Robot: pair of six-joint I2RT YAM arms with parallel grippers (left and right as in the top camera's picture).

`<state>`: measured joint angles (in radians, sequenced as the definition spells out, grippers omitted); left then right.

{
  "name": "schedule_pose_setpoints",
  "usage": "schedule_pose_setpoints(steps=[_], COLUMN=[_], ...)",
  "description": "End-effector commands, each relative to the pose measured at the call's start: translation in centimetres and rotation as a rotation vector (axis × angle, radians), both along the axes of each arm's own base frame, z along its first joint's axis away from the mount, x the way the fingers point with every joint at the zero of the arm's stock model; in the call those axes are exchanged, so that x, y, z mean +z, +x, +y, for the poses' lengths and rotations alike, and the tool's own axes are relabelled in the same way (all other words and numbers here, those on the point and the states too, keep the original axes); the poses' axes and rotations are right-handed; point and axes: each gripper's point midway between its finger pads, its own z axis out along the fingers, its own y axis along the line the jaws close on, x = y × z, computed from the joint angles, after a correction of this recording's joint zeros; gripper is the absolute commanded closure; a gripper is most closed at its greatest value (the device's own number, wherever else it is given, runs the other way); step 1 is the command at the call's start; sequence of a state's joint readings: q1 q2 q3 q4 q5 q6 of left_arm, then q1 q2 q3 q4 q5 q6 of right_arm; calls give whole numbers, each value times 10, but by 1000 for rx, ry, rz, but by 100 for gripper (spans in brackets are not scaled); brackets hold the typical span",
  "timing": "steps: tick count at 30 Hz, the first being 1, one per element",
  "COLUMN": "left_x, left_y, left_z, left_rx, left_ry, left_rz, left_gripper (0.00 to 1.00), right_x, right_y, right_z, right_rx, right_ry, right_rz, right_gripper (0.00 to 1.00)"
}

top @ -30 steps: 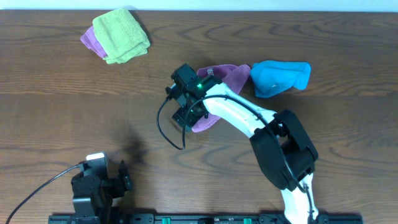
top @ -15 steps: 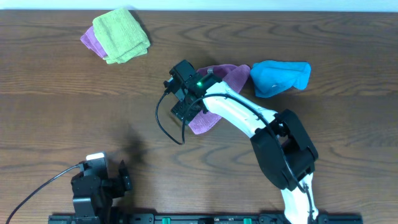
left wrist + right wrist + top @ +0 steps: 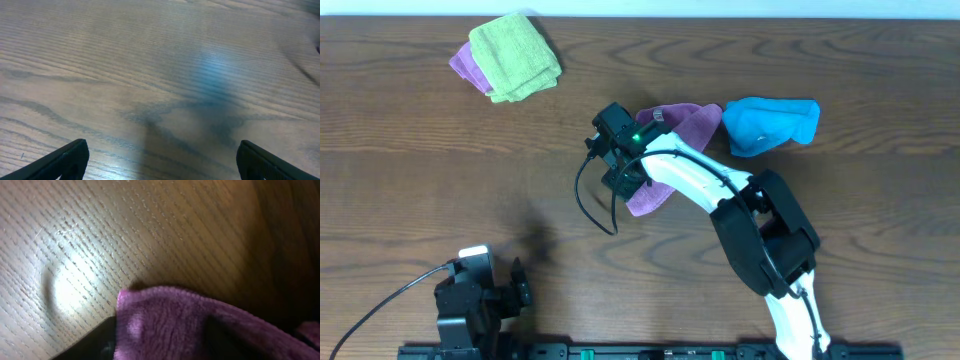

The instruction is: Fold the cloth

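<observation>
The lilac-purple cloth (image 3: 655,195) lies crumpled on the wooden table, stretching from mid-table up toward the back (image 3: 688,120). My right gripper (image 3: 620,172) sits low over its left edge. In the right wrist view the cloth (image 3: 165,315) fills the gap between the two dark fingers of the right gripper (image 3: 162,342), and its rounded edge pokes out past them. The jaws are closing onto that fold. My left gripper (image 3: 517,285) rests at the near left, far from the cloth. In its wrist view the left gripper (image 3: 162,162) is wide open over bare wood.
A bright blue cloth (image 3: 770,123) lies right next to the purple one at the back. A folded lime-green cloth (image 3: 515,55) sits on another purple cloth (image 3: 462,68) at the back left. A black cable (image 3: 585,205) loops beside the right gripper.
The right gripper's jaws are coming together on the cloth's left edge. Its wrist shifted slightly and the arm's elbow moved a little left. The left arm has stayed put.
</observation>
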<state>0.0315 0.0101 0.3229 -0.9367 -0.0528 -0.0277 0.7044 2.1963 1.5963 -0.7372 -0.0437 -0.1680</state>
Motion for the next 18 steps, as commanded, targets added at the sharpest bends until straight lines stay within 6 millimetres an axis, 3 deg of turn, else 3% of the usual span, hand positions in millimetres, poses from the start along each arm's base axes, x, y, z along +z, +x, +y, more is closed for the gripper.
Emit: schedule_pose_setpoints(steps=[1,4,8,11,15,18], left_x=[-16,-16,-16,-16,-16,-16], left_y=[-9,-9,-9,-9,-9,-9], left_z=[2,2,2,2,2,2], left_rx=[6,6,6,6,6,6], left_ry=[14,14,14,14,14,14], left_rz=[64,64,64,64,64,64], left_gripper=[5,5,5,5,5,5], right_x=[-3,4,35,69,104,117], right_y=[-2,0,6,13,12,1], right_z=[6,7,12,12,-3,-17], right_rx=[8,8,8,-11,-39,-74], right_ry=[3,7,37,54,29,0], right_rz=[5,0,-36,-88,-141,-124], right_gripper=[67,98,99,99,99,98])
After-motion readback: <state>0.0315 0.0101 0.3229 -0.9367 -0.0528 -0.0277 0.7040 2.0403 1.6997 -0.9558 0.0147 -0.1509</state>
